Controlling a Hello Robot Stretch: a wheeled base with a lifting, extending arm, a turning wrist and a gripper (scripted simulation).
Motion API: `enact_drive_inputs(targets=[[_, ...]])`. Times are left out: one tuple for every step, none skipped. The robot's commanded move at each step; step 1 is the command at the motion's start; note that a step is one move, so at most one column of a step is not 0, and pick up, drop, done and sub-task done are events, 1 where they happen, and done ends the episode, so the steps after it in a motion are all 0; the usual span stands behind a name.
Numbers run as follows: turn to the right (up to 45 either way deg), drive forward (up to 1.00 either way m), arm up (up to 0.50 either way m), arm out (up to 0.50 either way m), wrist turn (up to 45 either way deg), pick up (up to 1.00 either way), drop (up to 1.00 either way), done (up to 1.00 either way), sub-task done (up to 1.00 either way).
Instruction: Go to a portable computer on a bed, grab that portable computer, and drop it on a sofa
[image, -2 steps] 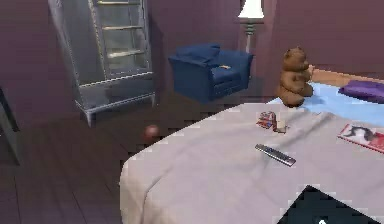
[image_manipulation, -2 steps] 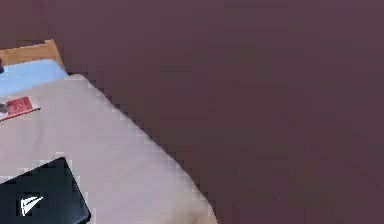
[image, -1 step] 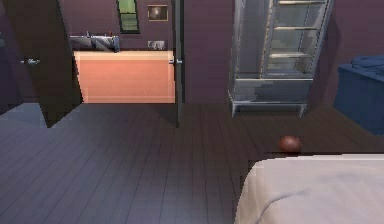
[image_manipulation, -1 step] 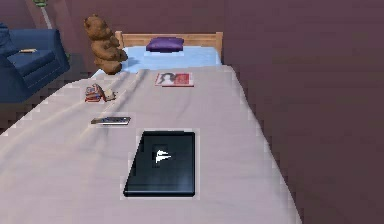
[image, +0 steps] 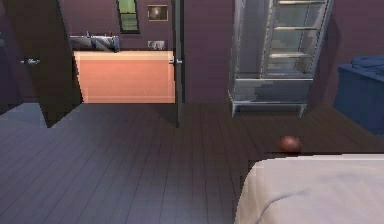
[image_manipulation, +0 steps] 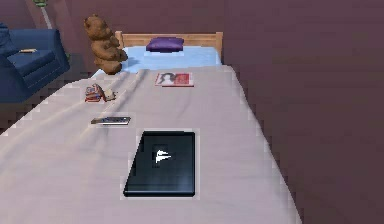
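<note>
The bed has a pale cover, and on it lies a closed dark laptop, flat on the end of the bed farthest from the wooden headboard. Between the laptop and the headboard, a slim grey device rests on the cover, with a small reddish object beyond it. A magazine lies just short of the purple pillow, which sits against the headboard. A brown teddy bear sits upright at the bed's head end, near the pillow. A blue armchair stands beside the bed against the purple wall.

In the forward view, a corner of the bed meets a dark plank floor, with a reddish-brown ball just beyond it. Farther from the bed stand a grey shelving unit and an open dark door.

The gripper's state cannot be told.
</note>
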Motion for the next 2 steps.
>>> enact_drive_inputs(targets=[[0.0, 0.0, 0.36, 0.0, 0.0, 0.0, 0.0, 0.0, 0.0], [0.0, 0.0, 0.0, 0.16, 0.0, 0.0, 0.0, 0.0, 0.0]])
